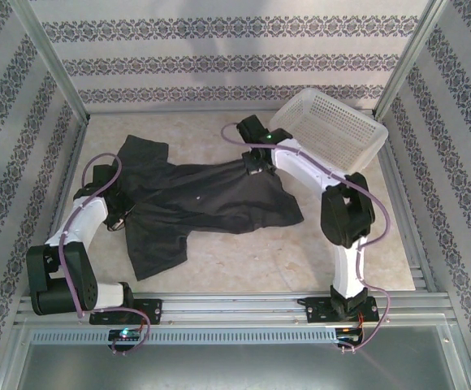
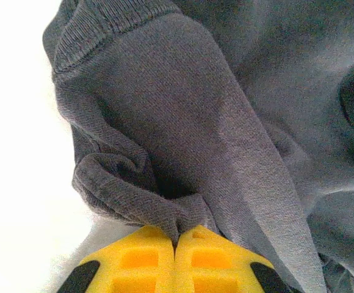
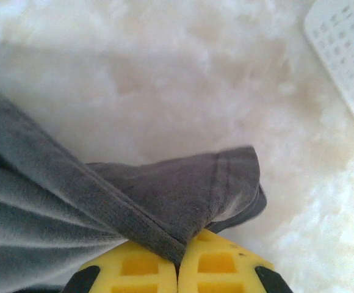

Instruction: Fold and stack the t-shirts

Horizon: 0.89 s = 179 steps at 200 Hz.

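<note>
At the left edge of a dark charcoal t-shirt, the left claw is clamped on a bunched fold of cloth near a ribbed hem; the shirt lies crumpled and half spread across the middle of a pale surface; at the shirt's far right edge, the right claw pinches a hemmed corner; a white mesh basket sits just beyond the shirt, to its right. The step in hand looks like spreading the shirt flat before folding; next, the right claw probably needs to open and let go of the cloth.

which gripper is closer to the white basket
Right. The right gripper pinches the t-shirt right beside the basket; the left gripper grips the t-shirt's opposite side, far from it.
</note>
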Tool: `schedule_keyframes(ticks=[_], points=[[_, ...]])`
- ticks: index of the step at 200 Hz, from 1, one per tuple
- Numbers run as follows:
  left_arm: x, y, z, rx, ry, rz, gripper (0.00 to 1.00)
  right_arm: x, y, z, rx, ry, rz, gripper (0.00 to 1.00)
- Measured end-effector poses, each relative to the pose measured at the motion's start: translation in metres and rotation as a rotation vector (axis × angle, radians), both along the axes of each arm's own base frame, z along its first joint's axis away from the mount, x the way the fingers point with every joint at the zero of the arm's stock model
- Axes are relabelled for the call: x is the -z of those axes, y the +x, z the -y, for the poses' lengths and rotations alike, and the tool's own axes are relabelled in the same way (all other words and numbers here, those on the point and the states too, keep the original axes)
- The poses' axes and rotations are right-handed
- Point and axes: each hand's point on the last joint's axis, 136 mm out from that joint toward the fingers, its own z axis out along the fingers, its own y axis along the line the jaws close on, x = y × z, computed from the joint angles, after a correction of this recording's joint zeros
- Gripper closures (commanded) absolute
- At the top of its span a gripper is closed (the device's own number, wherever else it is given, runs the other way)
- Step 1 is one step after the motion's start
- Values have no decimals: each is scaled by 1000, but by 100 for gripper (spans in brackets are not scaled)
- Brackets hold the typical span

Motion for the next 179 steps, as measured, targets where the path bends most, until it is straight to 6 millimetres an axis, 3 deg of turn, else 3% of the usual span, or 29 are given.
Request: schedule_keyframes(ticks=[31,54,79,90,115,148,160,179], points=[[-1,2,-1,6,6,1,100,8,38,19,86,34,-6,99],[-1,2,-2,14,14,-1,100,7,61,24,119,68,-25,64],[-3,3,-3,19,22,-1,100,10,63,27,145,88,-43,48],[-3,3,-4,21,27,1,100,13,53,33,172,95,-58,46],[-3,3,-4,24,31,0,100,9,6,59,256,115,-96,50],[-3,2,-4,33,36,-3,100,-3,-56,119,465,195,-64,52],[-3,2,-4,37,36,-3,100,3,-73,139,543,229,-54,52],[-3,3,-4,38,36,-3,100,36,-95,158,645,249,-111,49]])
